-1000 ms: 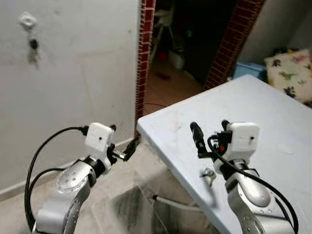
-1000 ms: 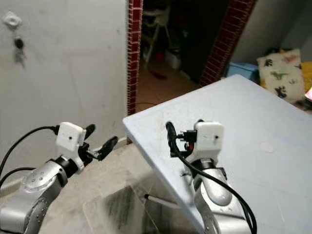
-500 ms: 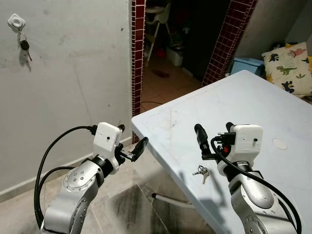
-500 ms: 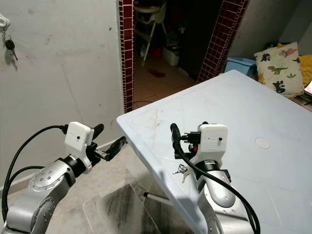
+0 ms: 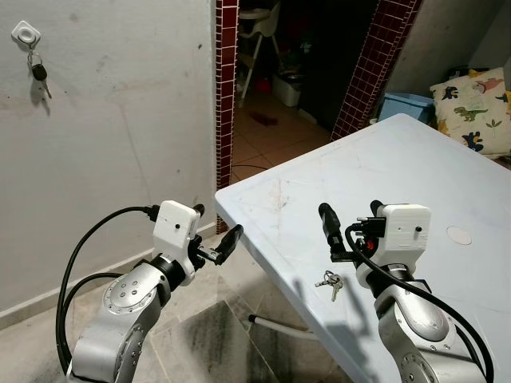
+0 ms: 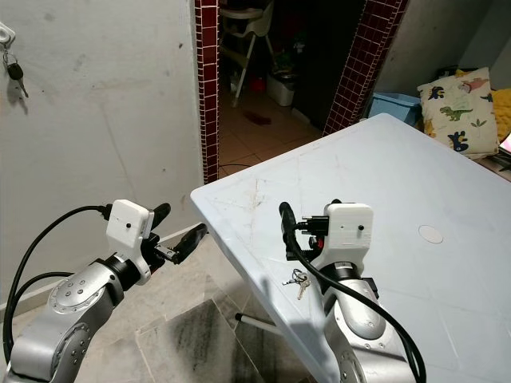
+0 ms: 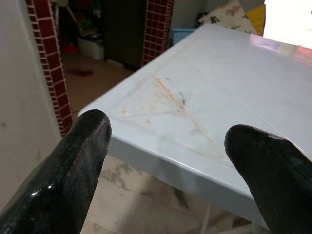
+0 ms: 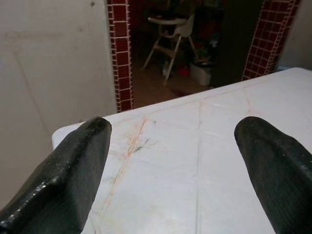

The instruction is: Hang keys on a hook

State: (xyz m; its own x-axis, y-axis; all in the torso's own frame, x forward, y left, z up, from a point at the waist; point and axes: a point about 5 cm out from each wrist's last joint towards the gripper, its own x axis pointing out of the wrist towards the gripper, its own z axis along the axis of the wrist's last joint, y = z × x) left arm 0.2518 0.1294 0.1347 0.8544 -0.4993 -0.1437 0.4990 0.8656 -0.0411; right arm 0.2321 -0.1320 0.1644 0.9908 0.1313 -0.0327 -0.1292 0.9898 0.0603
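Keys [image 5: 328, 281] lie on table [image 5: 415, 175] just below right claw [image 5: 343, 227].

Indoor light is casting clear shadows, a lit screen glaring white at the table [image 7: 287, 24] far edge; the doorway [image 5: 311, 56] is lying dim, and close black fingers [image 8: 58, 180] are blurring.

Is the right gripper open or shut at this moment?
Open. In the right wrist view the two black fingers stand far apart, with bare table between them; the right gripper holds nothing.
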